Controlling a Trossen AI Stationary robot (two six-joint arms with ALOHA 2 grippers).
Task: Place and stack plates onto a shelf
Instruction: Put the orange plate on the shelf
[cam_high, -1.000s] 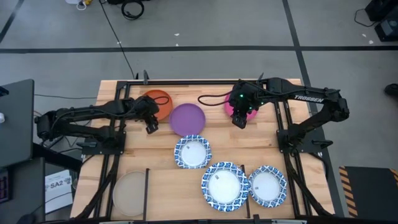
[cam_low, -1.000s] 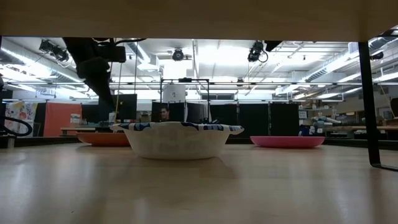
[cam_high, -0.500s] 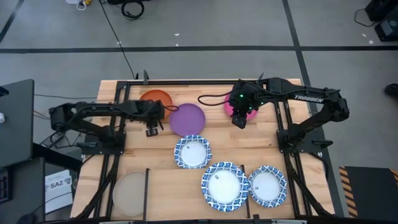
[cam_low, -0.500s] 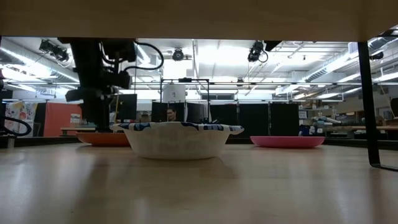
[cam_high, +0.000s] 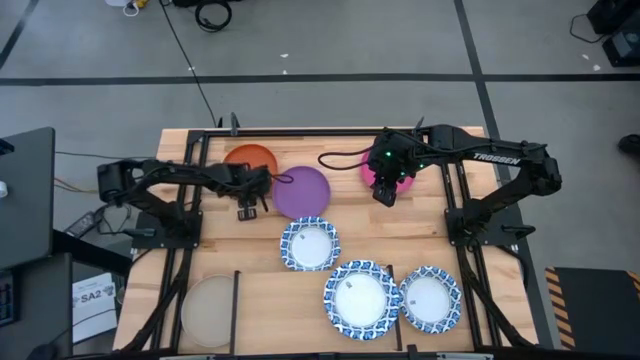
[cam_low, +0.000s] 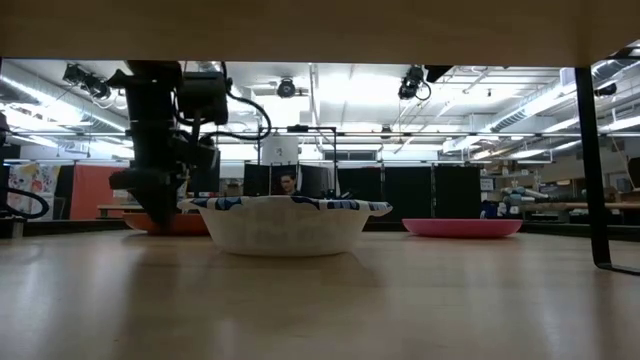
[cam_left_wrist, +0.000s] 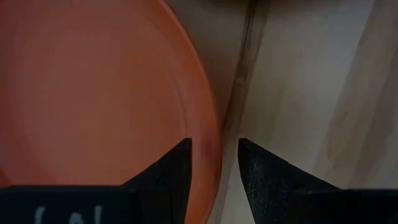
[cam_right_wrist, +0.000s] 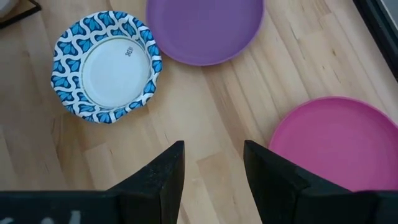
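A grey floor (cam_high: 330, 40) crossed by dark tape lines lies beyond the table. A black cable coil (cam_high: 211, 14) rests at far left, a labelled white box (cam_high: 93, 296) near left.

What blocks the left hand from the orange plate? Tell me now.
Nothing visible. The left hand is open, its fingers straddling the rim of the orange plate, one over the plate and one over bare wood. The purple plate lies apart to the side.
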